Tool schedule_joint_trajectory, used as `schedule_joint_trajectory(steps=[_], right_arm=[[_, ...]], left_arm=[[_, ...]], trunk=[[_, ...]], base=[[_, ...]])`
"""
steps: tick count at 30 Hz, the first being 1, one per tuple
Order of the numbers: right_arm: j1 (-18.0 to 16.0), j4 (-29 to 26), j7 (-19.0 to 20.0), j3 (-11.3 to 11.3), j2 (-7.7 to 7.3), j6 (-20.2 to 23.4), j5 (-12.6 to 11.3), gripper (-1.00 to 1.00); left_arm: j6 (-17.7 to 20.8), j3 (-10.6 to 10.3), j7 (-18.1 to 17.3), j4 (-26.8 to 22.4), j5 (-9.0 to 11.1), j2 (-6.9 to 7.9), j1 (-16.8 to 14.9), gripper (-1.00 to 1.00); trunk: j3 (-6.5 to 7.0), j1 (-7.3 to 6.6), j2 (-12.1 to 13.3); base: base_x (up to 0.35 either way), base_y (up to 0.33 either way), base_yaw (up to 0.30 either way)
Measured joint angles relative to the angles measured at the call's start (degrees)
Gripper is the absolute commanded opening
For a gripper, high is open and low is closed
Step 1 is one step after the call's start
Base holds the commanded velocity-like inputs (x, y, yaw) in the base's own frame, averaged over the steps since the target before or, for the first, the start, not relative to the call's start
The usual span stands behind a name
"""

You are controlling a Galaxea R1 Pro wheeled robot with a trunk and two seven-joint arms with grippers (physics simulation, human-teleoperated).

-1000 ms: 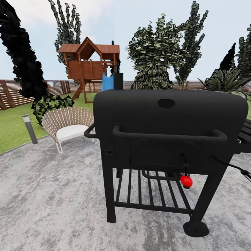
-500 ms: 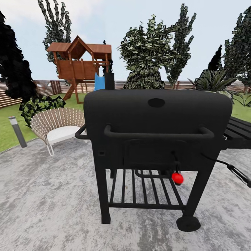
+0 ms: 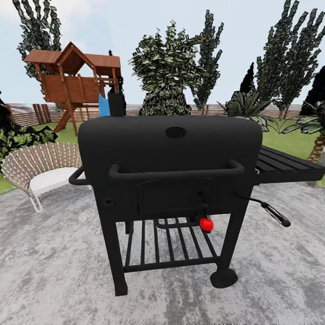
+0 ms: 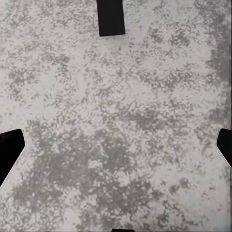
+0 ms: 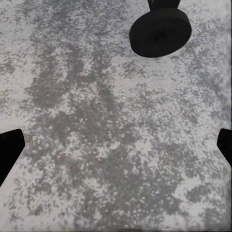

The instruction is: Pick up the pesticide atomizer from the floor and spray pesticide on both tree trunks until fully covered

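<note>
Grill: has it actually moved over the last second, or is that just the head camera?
No. The grill shifts left in the head view, but the chair and playhouse shift with it; the camera turned right.

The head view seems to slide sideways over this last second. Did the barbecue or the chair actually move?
No, the camera turned to the right. The black grill, the wicker chair and the wooden playhouse all slid left in the picture together, and the grill's side shelf and more trees came into view at the right. Nothing was picked up or let go. Both wrist cameras look down at grey paving.
</note>
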Motion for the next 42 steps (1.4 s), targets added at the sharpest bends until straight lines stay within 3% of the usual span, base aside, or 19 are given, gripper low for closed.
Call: schedule_joint_trajectory(steps=[6,19,42], right_arm=[[0.0,0.0,0.2,-3.8,-0.03,0.1,-0.1,1.00],[0.0,-0.3,0.2,-4.5,-0.03,0.0,0.0,1.00],[0.0,-0.3,0.3,-4.5,-0.03,0.1,0.0,1.00]], left_arm=[[0.0,0.0,0.0,0.0,0.0,0.04,0.0,1.00],[0.0,0.0,0.1,0.0,0.0,0.09,0.0,1.00],[0.1,0.1,0.1,-0.1,0.1,0.24,0.0,1.00]], trunk=[[-0.09,0.00,0.0],[-0.10,0.00,0.0],[-4.22,5.05,-9.2]], base=[[0.000,0.000,-0.300],[0.000,0.000,-0.297],[0.000,0.000,-0.297]])
